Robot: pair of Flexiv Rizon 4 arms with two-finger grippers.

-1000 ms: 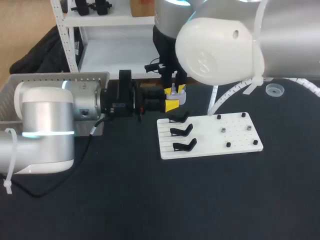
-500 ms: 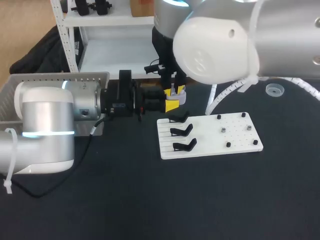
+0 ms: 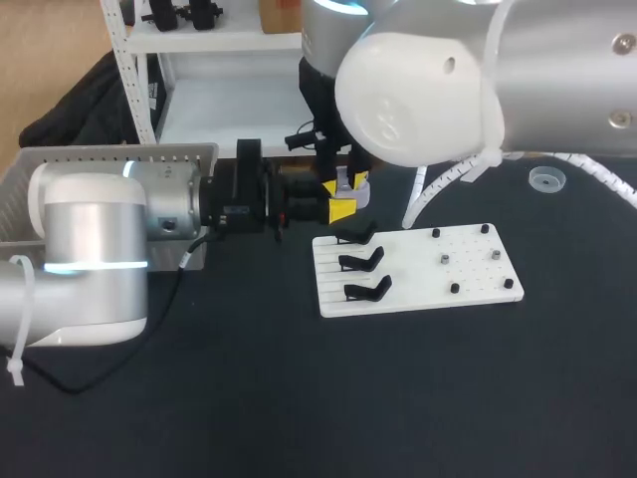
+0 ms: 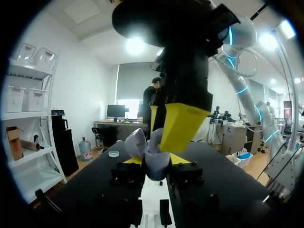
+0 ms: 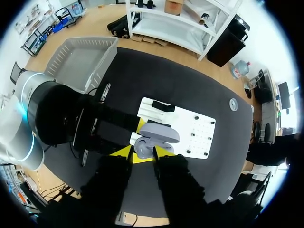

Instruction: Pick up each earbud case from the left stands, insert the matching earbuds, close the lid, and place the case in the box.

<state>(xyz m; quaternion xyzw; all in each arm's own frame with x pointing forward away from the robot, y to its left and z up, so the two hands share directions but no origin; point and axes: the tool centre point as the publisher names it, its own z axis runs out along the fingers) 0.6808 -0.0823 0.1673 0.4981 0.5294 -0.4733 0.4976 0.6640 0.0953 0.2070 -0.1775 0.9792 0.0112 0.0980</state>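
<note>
The left tool (image 4: 156, 161) is reaching in level from the left and is clenching the grey earbud case (image 3: 344, 182), its yellow tips pressing the case's lower body from two sides. The case is hanging in the air above the dark surface (image 3: 299, 398), just behind the white board (image 3: 468, 284). Its lid (image 5: 160, 132) is standing open. The right tool (image 5: 144, 153) is coming down on the same case from above, and I cannot tell whether it is gripping the case or only straddling it. The main danger is lying in this crowding. If the two tools are pulling or pushing out of line, the case could be twisting in the grip, slipping out, and dropping onto the surface short of the grey box (image 3: 109, 157). A downward push on the half-open lid could also be straining its hinge. The right arm's white bulk is covering much of the meeting point in the head view. No earbud is showing clearly anywhere: the case's inside is facing away, and the small pegs (image 3: 444, 257) on the board are too small to read. The three black stands (image 3: 363, 261) are looking empty.
</note>
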